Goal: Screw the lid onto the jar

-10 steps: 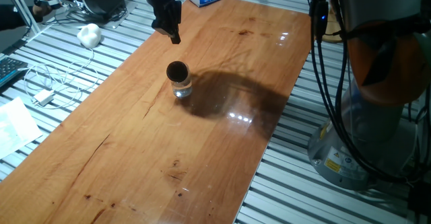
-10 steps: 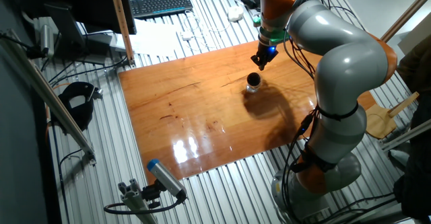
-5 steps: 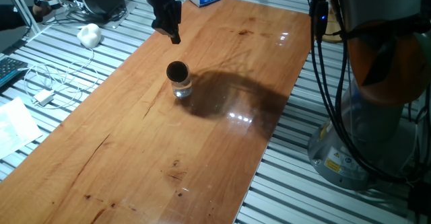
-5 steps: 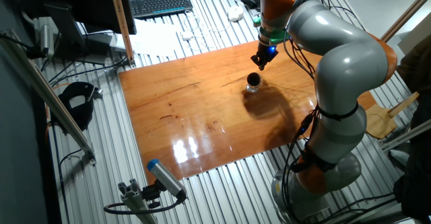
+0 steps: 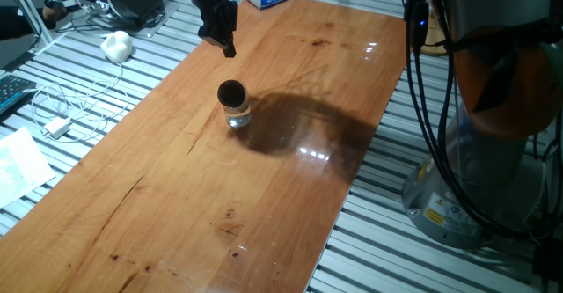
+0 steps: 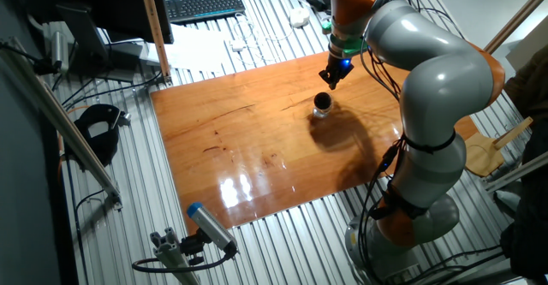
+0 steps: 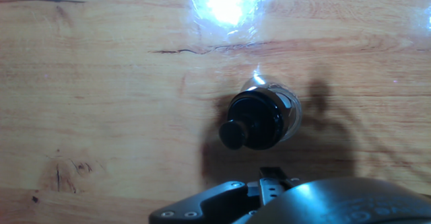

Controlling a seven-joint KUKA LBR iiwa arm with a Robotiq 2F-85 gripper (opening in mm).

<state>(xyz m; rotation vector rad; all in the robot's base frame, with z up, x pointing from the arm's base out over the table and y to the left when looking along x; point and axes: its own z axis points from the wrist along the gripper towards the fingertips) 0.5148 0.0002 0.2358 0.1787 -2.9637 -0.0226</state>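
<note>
Position: I see the jar upright near the middle of the table, the lid sitting on its mouth.
Claw: the gripper hangs above and apart from the lid, holding nothing; the jaws stand fully shut.
Handling: I judge the glass jar light, slick, breakable and easy to tip; the lid is stiff and glossy.
Hold: I would pinch the lid across its rim.
Axis: the jar's long axis runs vertical, mouth up; in the hand view the lid sits off-centre on the jar.
</note>
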